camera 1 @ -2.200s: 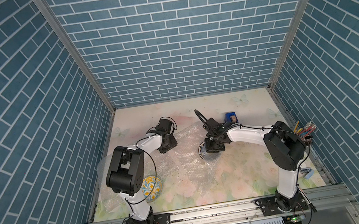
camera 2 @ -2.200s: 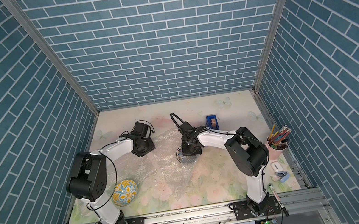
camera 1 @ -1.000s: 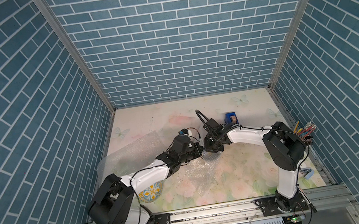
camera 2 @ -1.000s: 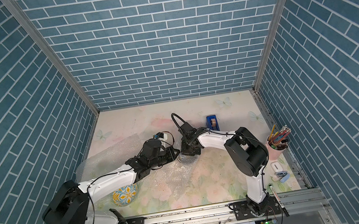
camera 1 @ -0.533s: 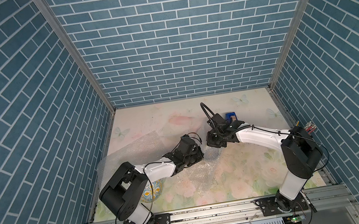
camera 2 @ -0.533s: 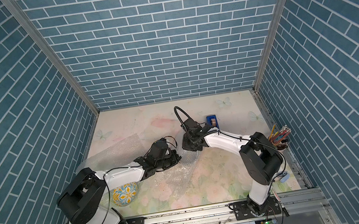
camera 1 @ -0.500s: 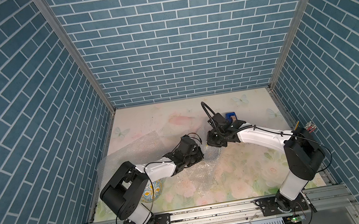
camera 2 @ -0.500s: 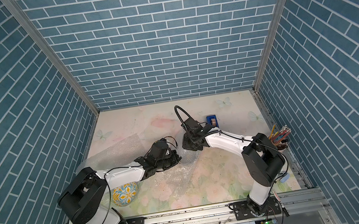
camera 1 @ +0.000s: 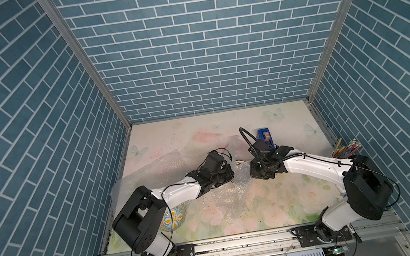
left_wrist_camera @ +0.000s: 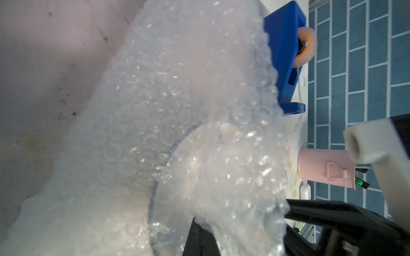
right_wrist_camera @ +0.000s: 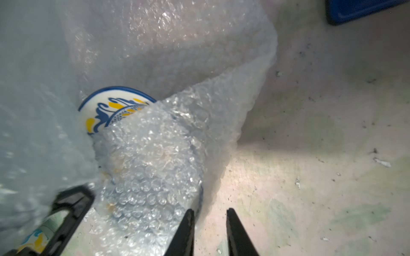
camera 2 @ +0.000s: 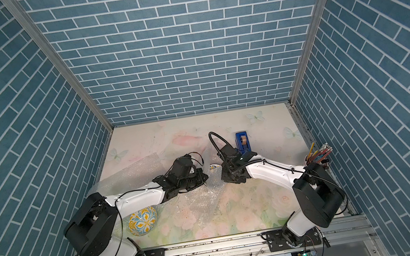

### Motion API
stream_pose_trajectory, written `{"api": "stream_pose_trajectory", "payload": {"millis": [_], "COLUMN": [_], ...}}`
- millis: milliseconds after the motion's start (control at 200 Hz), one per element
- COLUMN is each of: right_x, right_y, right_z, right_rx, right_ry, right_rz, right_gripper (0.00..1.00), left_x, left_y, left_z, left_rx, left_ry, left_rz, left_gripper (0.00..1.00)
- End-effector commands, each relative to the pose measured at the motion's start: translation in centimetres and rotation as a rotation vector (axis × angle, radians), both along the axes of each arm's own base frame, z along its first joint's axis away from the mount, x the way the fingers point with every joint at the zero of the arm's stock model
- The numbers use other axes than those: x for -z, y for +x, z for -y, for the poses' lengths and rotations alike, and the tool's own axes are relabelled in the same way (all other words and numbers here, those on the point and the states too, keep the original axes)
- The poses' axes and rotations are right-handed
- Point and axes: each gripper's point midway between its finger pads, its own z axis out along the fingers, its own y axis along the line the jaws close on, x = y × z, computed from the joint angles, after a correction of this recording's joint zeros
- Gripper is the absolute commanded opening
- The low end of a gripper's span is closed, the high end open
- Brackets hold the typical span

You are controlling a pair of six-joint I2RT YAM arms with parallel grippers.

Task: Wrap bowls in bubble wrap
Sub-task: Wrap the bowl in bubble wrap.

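Reaching in from opposite sides, both arms faced each other near the middle of the floral-printed table [camera 1: 279, 205], over a small round white ceramic bowl painted with yellow-and-blue flowers [right_wrist_camera: 106, 110]. That bowl sat on the table between the two grippers, mostly covered by a translucent clear bubble wrap sheet [right_wrist_camera: 150, 166]. Only one arc of its blue rim and painted inside showed.

The left gripper [camera 1: 229, 177] was closed. In the left wrist view a fold of that sheet ran down into its black fingers, pinched there and draped over the bowl. The right gripper [right_wrist_camera: 209, 213] stood slightly apart with nothing between its jaws. One finger [right_wrist_camera: 186, 228] lay just beside the wrap's edge, and the gap itself was over bare table.

The second small round ceramic bowl in a blue, white and yellow pattern [camera 2: 143, 222] rested uncovered near the left arm's base, well apart from the wrapping. More bubble wrap [camera 1: 150, 174] lay spread behind the left arm; whether it joined the first sheet could not be told.

A blue tape dispenser [camera 1: 264, 136] stood just behind the right gripper. A pink cup of pencils [left_wrist_camera: 326, 168] stood at the table's right edge.
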Motion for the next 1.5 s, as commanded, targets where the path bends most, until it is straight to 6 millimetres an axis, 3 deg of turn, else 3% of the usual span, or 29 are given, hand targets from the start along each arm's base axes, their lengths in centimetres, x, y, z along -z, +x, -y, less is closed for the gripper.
{"api": "stream_pose_trajectory", "payload": {"millis": [0,115,335,475,585,695,945,1065,1155,1405,1495], "right_x": [-0.3,0.3,1.0,1.4,1.0,0.1,-3.4,-5.7,-6.5,-3.5,-2.3], "right_y": [0.9,1.5,2.7,3.0,2.8,2.7,3.0,3.3,3.6,4.0,4.1], "right_z": [-0.2,-1.1,-2.6,-2.8,-2.4,-1.8,0.2,-0.1,-1.5,-5.6,-6.2], "right_rx": [0.011,0.011,0.036,0.077,0.108,0.130,0.159,0.126,0.072,-0.039,-0.048], "right_ry": [0.005,0.021,0.073,0.103,0.134,0.147,0.135,0.152,0.191,0.259,0.260], "right_rz": [0.029,0.023,0.016,0.014,0.027,0.045,0.128,0.174,0.175,0.063,0.031], "right_gripper": [0.30,0.29,0.17,0.17,0.17,0.18,0.26,0.26,0.26,0.22,0.20], "left_x": [-2.7,-4.5,-6.6,-4.0,-1.1,0.4,0.7,0.9,1.4,1.3,1.0], "left_y": [-0.3,-0.8,-2.6,-3.3,-3.8,-4.0,-3.8,-3.8,-3.8,-3.6,-3.5], "left_z": [0.8,2.0,4.2,4.4,4.3,4.9,5.3,5.2,5.0,5.4,5.5], "left_rx": [0.048,0.091,0.172,0.176,0.160,0.162,0.172,0.169,0.165,0.163,0.165], "left_ry": [-0.004,-0.028,-0.065,-0.031,-0.012,-0.038,-0.032,-0.019,-0.010,-0.016,-0.019], "left_rz": [0.057,0.088,0.134,0.072,-0.007,-0.053,-0.056,-0.056,-0.062,-0.063,-0.057], "left_gripper": [0.00,0.00,0.00,0.00,0.00,0.00,0.00,0.00,0.00,0.00,0.00]}}
